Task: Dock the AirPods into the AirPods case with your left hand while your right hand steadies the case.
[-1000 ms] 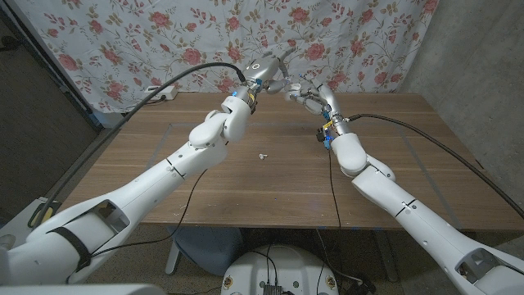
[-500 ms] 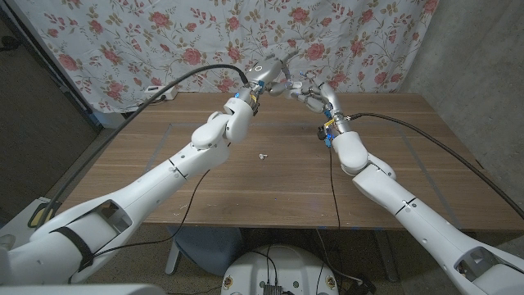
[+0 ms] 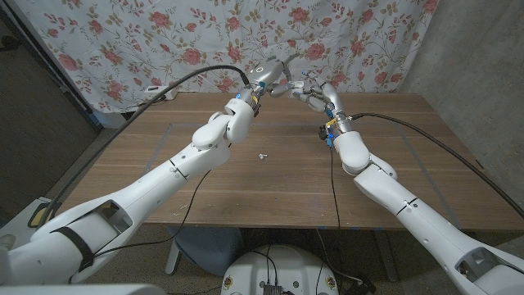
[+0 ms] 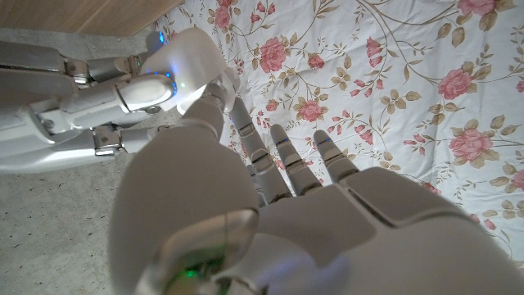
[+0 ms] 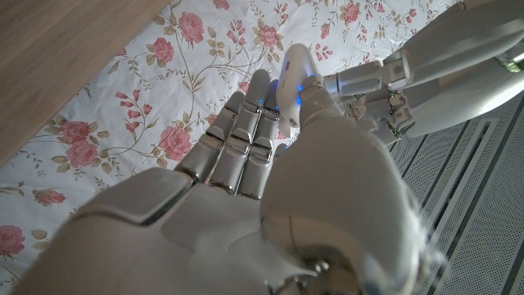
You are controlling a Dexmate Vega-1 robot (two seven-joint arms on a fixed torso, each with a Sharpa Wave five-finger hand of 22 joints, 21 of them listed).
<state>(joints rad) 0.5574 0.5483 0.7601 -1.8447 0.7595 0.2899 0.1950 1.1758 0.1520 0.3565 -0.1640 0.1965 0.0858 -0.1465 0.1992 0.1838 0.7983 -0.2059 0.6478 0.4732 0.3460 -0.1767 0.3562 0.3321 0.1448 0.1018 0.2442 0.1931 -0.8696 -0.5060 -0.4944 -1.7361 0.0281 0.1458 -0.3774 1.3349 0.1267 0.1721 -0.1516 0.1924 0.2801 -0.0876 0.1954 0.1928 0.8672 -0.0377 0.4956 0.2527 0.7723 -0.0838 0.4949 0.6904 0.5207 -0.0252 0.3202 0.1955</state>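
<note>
Hands: left hand (image 3: 270, 76) and right hand (image 3: 309, 92) meet raised at upper centre; what either clasps, cannot tell.
Case: not discernible between them.
AirPod (image 3: 262, 154): small white piece, mid-table (image 3: 393, 147), well apart from hands.
Handling: likely light, slick, hard; pinch by stem.
Around: floral cloth (image 3: 123, 41) behind; cables trail off arms.

- a makeshift robot test room, more lab than home.
- a plain wooden table (image 3: 270, 180) stands before a floral bedsheet (image 3: 164, 41) hung as a backdrop.
- bare grey concrete wall (image 3: 467, 49) at one side.
- a white power strip (image 3: 160, 90) and black cables (image 3: 426, 135) lie at the table's far edge.
</note>
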